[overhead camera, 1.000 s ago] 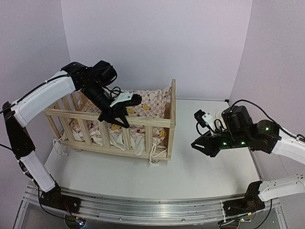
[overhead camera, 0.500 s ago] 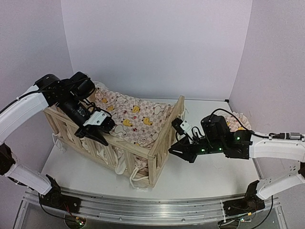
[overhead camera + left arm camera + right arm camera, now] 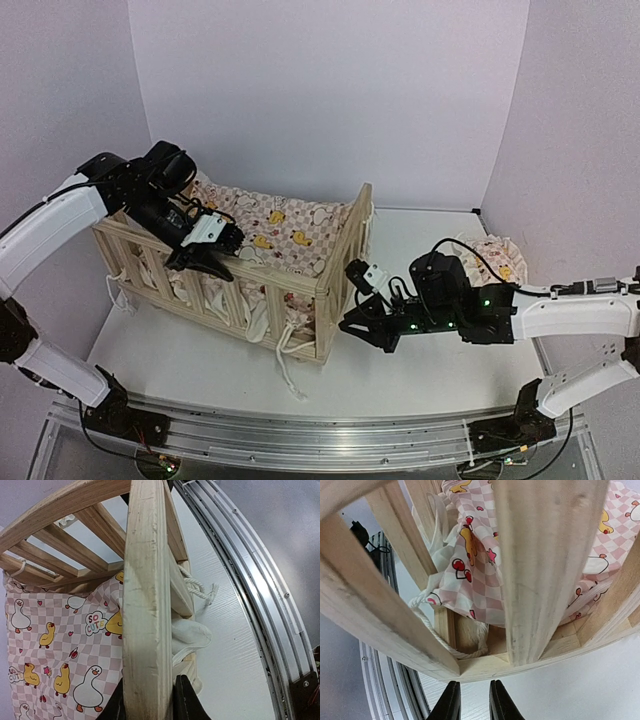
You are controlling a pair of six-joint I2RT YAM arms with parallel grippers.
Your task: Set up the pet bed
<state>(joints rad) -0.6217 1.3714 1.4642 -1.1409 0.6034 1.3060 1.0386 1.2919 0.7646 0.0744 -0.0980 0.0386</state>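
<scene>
- The pet bed [image 3: 270,281], a slatted light-wood frame, stands at an angle on the left half of the white tabletop [image 3: 420,380], its tall end panel toward the middle.
- The left hand [image 3: 205,258] is clamped on the top rail of the bed's near side; in the wrist view the rail [image 3: 147,605] fills the gap between the black fingers [image 3: 186,702].
- The right hand [image 3: 352,328] hovers at about mid-height beside the end panel, its fingers [image 3: 451,702] a narrow gap apart and holding nothing.
- A pink-checkered duck cushion [image 3: 285,235] lies inside the frame, white cords [image 3: 285,365] trailing onto the tabletop.
- A small matching pillow [image 3: 497,252] lies apart, at the right.
</scene>
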